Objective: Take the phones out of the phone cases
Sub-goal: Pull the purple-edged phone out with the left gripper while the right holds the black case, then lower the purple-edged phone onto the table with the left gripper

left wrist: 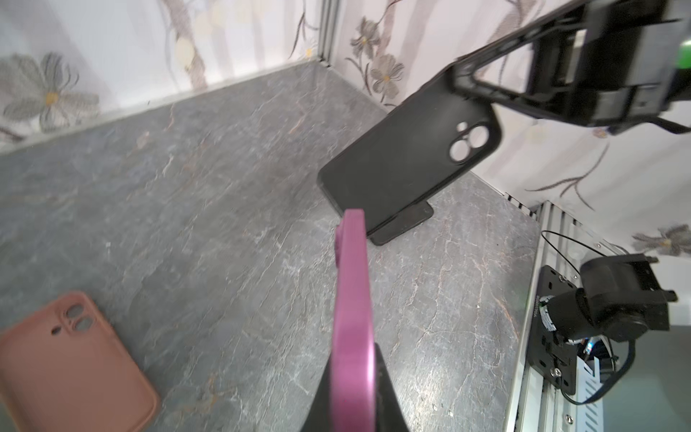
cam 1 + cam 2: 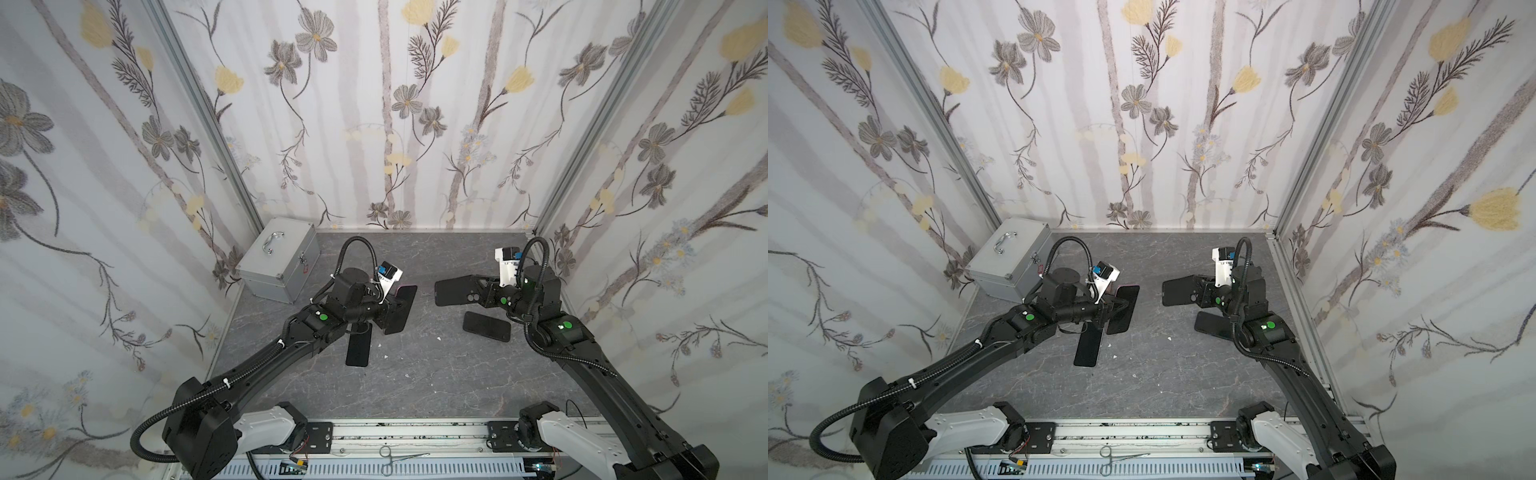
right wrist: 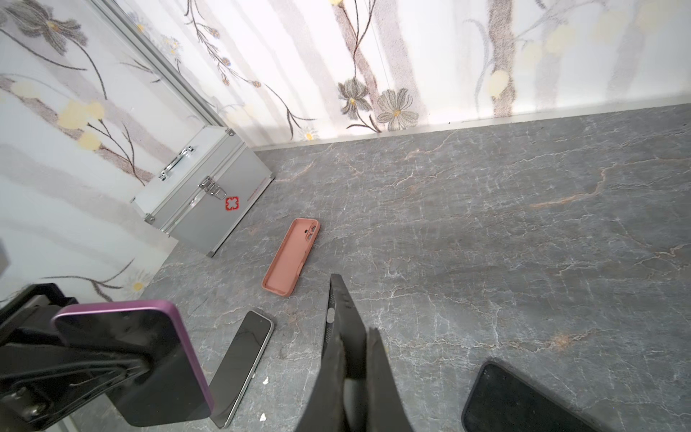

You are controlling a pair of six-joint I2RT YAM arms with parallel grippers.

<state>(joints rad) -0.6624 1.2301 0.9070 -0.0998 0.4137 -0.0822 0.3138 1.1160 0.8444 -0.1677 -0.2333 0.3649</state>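
My left gripper (image 2: 388,309) (image 1: 353,377) is shut on the bare purple-framed phone, held on edge above the table with the dark screen showing. My right gripper (image 2: 484,293) (image 3: 355,359) is shut on an empty black case (image 2: 455,291) (image 2: 1179,291) (image 1: 407,149) (image 3: 342,310), lifted clear of the table; light shows through its camera holes. The two grippers are apart, facing each other across the middle.
A bare silver-rimmed phone (image 2: 358,349) (image 3: 243,366) lies under the left arm. A black phone (image 2: 487,326) (image 1: 404,224) lies under the right gripper. An empty pink case (image 3: 291,258) (image 1: 74,362) lies flat. A metal first-aid box (image 2: 278,259) stands back left. Scissors (image 2: 399,457) rest on the front rail.
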